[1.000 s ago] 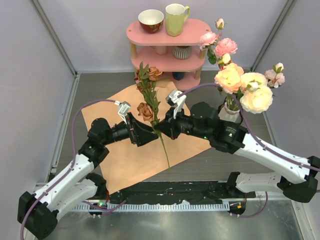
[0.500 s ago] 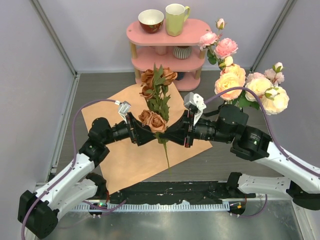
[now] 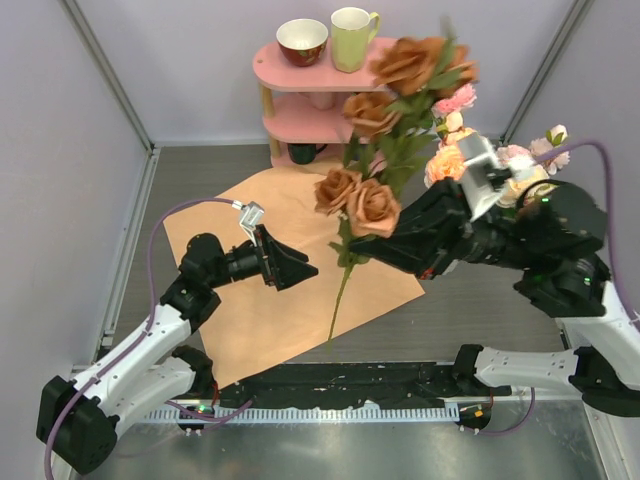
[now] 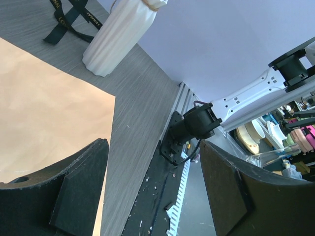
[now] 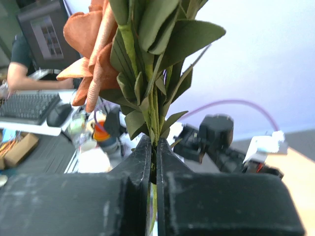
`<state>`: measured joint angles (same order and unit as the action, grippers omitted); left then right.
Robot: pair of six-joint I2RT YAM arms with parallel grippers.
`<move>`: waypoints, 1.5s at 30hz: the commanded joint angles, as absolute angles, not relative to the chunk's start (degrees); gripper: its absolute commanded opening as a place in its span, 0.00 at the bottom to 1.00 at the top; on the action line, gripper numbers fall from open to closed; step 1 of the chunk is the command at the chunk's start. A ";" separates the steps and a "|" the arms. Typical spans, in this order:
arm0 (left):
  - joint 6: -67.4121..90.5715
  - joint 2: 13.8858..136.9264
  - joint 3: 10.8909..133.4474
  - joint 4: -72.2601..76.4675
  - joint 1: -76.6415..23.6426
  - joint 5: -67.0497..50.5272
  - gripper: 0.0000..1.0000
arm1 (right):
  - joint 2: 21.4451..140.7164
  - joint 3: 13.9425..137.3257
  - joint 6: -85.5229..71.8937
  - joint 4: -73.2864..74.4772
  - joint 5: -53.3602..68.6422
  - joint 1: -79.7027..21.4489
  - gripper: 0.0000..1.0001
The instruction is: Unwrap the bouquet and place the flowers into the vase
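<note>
**Flowers Over the Sheet, Shelf Behind**

A paper sheet [image 3: 260, 300] lies flat on the counter [image 3: 470, 300]. The left tool [image 3: 300, 270] hovers over its middle. The right tool [image 3: 355, 248], above its right edge, grips the flowers [image 3: 375, 150]. Behind the sheet stands a shelf [image 3: 310, 110], with a bowl [image 3: 301, 40] left of a mug [image 3: 352, 38] on top. The vase [image 4: 120, 34] stands just off the sheet, with a ribbon [image 4: 69, 17] beside it.

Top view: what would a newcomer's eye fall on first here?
The rusty roses stand out most, held high at centre-right, their stem pinched in the shut right gripper. Below them the tan paper lies spread flat, and the open left gripper hovers over it.
</note>
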<state>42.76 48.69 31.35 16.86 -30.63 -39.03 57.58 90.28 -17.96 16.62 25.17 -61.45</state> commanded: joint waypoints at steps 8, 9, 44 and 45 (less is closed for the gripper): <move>41.57 47.64 31.82 17.23 -30.50 -38.59 0.78 | 59.94 115.65 -11.01 28.90 1.09 -61.70 0.01; 41.49 47.38 31.73 17.14 -30.50 -38.67 0.78 | 60.03 116.97 -9.51 30.22 -4.69 -61.70 0.01; 41.31 47.99 32.34 15.64 -30.50 -38.67 0.82 | 85.60 141.07 52.99 -12.38 -44.92 -61.70 0.01; 41.31 48.08 32.26 15.73 -30.50 -38.76 0.82 | 85.08 140.98 51.43 -12.22 -44.48 -61.70 0.01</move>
